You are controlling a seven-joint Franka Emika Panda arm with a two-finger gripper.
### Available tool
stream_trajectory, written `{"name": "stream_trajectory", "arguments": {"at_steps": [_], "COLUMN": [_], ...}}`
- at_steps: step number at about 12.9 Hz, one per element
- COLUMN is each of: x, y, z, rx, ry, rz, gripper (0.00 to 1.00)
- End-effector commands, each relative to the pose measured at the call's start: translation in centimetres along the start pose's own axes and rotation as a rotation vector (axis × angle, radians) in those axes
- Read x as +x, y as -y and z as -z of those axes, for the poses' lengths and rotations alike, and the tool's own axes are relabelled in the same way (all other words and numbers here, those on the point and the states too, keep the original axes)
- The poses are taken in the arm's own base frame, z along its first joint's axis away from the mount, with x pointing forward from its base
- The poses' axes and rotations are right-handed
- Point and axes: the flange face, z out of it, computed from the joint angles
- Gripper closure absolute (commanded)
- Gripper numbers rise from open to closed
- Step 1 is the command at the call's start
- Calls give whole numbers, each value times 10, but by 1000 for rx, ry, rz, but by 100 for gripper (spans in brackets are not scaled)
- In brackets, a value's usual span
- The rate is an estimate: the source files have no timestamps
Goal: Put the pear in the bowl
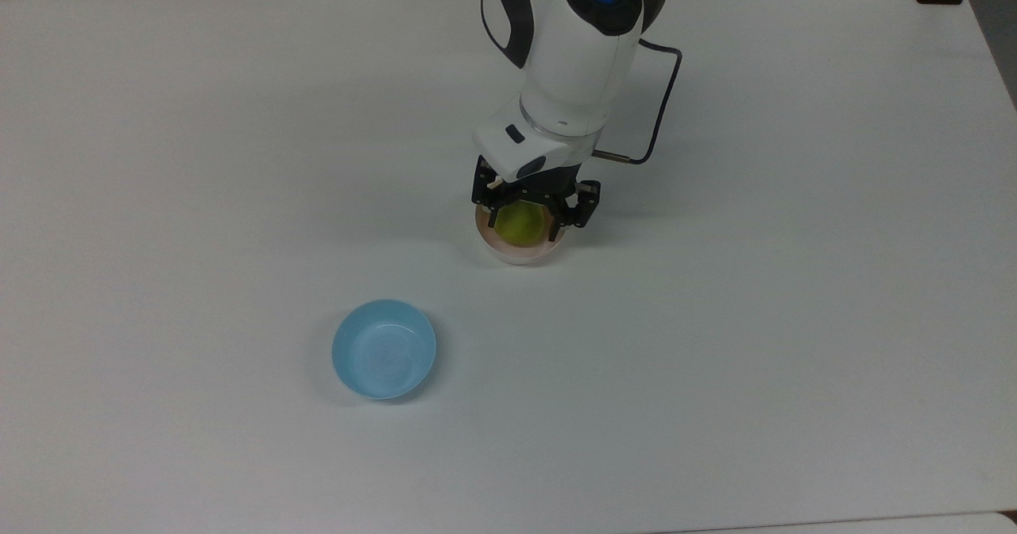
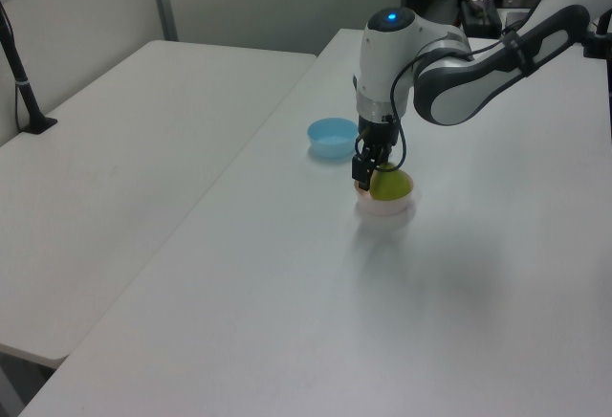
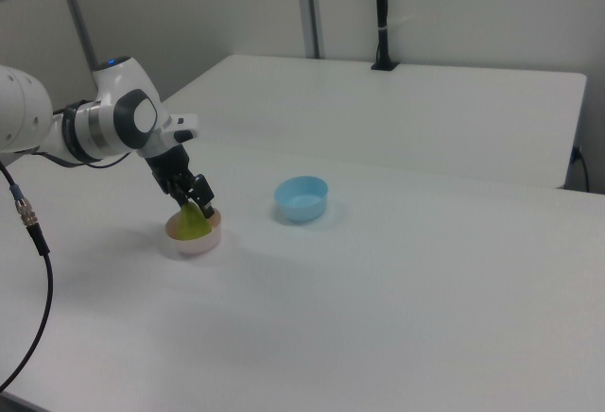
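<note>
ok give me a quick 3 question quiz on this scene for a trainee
1. True or false: the pear sits inside the pink bowl.
2. Multiple choice: in the top view, the blue bowl lies toward which side of the pink bowl? A) lower left B) upper right C) directly above
3. What is directly over the pear?

Key:
1. True
2. A
3. The gripper, its fingers either side of the pear.

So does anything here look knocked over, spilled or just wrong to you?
Nothing stands out. The pear sits inside the pink bowl with the claw around it, and the blue bowl stands upright and apart on the table.
</note>
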Motion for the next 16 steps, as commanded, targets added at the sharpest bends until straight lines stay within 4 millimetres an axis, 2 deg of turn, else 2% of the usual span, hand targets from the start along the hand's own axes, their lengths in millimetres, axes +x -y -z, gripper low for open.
{"name": "stream_trajectory", "arguments": {"at_steps": [1,3,4,7,9,10,13,16], "x": [10,19,25,24,15,10,-8,-30], "y": [-1,-10,-24,-57,-80,-100,-137,-159], "z": [23,49,70,105,133,153,188,221], "rx": [-4,10,17,-4,-6,18,81,72], "ry": [-59,-99,-126,-97,-41,-8,77,138], "rz": [-13,-23,-46,-20,33,73,198,206], "gripper": [0,0,0,0,0,0,0,0]}}
